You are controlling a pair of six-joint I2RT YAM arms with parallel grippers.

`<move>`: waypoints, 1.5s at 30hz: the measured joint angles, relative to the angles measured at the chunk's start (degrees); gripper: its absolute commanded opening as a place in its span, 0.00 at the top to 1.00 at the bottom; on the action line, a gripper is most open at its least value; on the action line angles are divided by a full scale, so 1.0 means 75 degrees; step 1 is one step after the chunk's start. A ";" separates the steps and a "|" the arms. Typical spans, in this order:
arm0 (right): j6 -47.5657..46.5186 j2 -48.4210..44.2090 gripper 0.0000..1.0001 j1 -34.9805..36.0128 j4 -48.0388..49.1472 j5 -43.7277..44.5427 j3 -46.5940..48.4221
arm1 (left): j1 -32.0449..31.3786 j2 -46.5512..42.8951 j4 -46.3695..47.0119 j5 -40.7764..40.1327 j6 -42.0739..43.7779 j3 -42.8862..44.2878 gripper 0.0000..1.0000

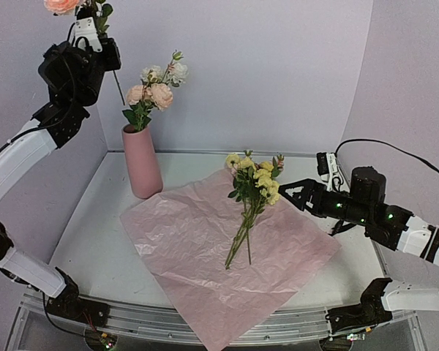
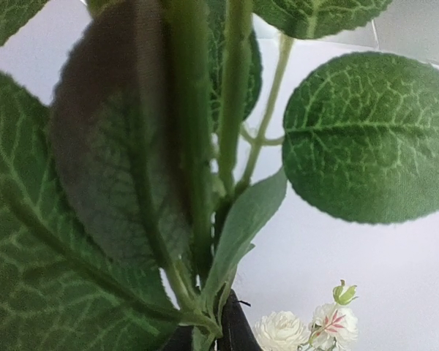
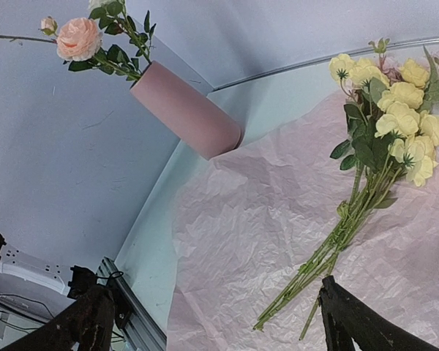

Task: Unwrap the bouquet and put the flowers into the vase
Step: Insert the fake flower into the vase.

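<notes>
Top view first. The left gripper [image 1: 90, 31] is sitting way up in the upper left corner, pressed together on the thin stem of a pink flower [image 1: 62, 6]. That stem is hanging down and right toward the vase [image 1: 141, 164], which is standing upright at left-centre with some pink and cream blooms [image 1: 157, 88] in it. I can't tell if the stem's low end is inside the mouth or only above it. The yellow flowers [image 1: 254, 179] are lying on the opened paper sheet [image 1: 197, 248] mid-frame, with heads to the upper right and stems pointing lower left. The right gripper [image 1: 291, 194] is hovering just right of the heads, spread wide, and it's easily the nearer arm to them.

Left wrist view: the frame is mostly filling up with big leaves [image 2: 366, 139]. A green stem [image 2: 230, 88] is running top to bottom, with dark fingertips [image 2: 234, 333] pinching it at the bottom edge.

Right wrist view: both fingers are showing in the bottom corners, far apart and holding nothing. The yellow bunch's stem ends are lying between them, with the long axis running up to the upper right. The vase is off in the upper left, well apart, so I'm guessing a grab needs to go across those stems.
</notes>
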 measured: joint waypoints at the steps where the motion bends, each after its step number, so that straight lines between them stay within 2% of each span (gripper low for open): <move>1: 0.0000 0.0010 0.02 0.0000 0.0000 -0.0010 0.0000 | 0.0000 -0.0180 0.0000 -0.0032 -0.0090 -0.0158 0.99; 8: 0.0036 0.0160 0.02 0.0000 0.0007 -0.0056 0.0003 | 0.0000 -0.0991 0.0115 -0.0275 -0.0676 -0.1029 0.99; 16: 0.0121 0.0186 0.02 0.0000 0.0032 -0.0107 0.0003 | 0.0000 -0.0703 0.0069 -0.0551 -0.0901 -0.1541 1.00; 32: 0.0224 -0.0004 0.02 0.0000 0.0041 -0.0107 0.0003 | 0.0149 0.0017 -0.0017 -0.0592 -0.1527 -0.1645 0.98; 38: 0.0232 -0.0015 0.02 0.0000 0.0042 -0.0107 0.0000 | 0.0508 0.0326 -0.0494 -0.0477 -0.2041 -0.1583 1.00; 45: 0.0251 -0.0150 0.02 0.0000 0.0058 -0.0101 -0.0021 | 0.0981 0.1028 -0.1468 0.0074 -0.2738 -0.0780 1.00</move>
